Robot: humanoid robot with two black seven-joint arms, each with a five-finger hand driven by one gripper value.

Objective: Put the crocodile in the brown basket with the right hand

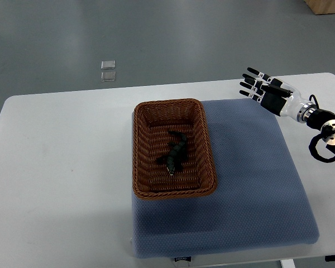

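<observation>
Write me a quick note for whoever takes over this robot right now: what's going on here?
Right robot hand: open, empty, above the table's far right, clear of the basket.
Left arm: not in view.
Crocodile: lying inside the brown basket, which sits on the blue mat.
Done: the toy is in the basket.
Left: apparently nothing but parking the arm.

A white table (pixel 61 151) with rounded corners fills most of the top view, set on a grey floor (pixel 173 39). A blue-grey mat (pixel 257 190) lies flat on the table's right half, reaching almost to its near edge. A brown basket (pixel 138 162) rests on the mat, along its left edge. The table's left half is plain white surface.
</observation>
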